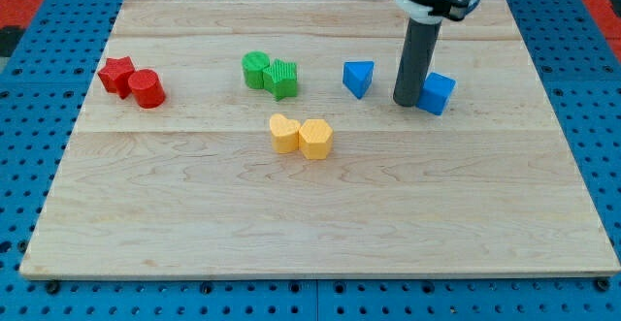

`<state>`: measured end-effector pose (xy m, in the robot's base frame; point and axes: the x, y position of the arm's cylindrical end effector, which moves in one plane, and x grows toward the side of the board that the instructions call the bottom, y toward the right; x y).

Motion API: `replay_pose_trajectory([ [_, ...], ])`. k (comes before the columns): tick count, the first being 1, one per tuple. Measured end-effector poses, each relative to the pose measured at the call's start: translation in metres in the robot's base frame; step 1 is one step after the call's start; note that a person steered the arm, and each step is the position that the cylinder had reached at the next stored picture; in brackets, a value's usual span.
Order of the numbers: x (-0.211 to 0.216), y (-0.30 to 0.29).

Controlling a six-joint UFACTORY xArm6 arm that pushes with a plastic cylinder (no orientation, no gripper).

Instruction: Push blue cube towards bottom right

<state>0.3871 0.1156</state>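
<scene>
The rod's upper part is cut off at the view's top; my tip (407, 103) rests on the table (320, 214), touching the blue cube's (438, 93) left side and hiding part of it. The cube sits right of the blue triangular block (358, 78). There is no gripper and no legible writing.

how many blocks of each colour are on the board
red: 2, star and cylinder
green: 2
yellow: 2
blue: 2, triangular block and cube
total: 8
my tip sits against the blue cube's left side
</scene>
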Motion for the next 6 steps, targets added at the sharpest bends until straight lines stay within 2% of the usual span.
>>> replay_pose_trajectory([
  [2, -0.062, 0.019],
  [3, 0.0, 0.056],
  [4, 0.063, 0.067],
  [5, 0.087, 0.07],
  [6, 0.132, 0.077],
])
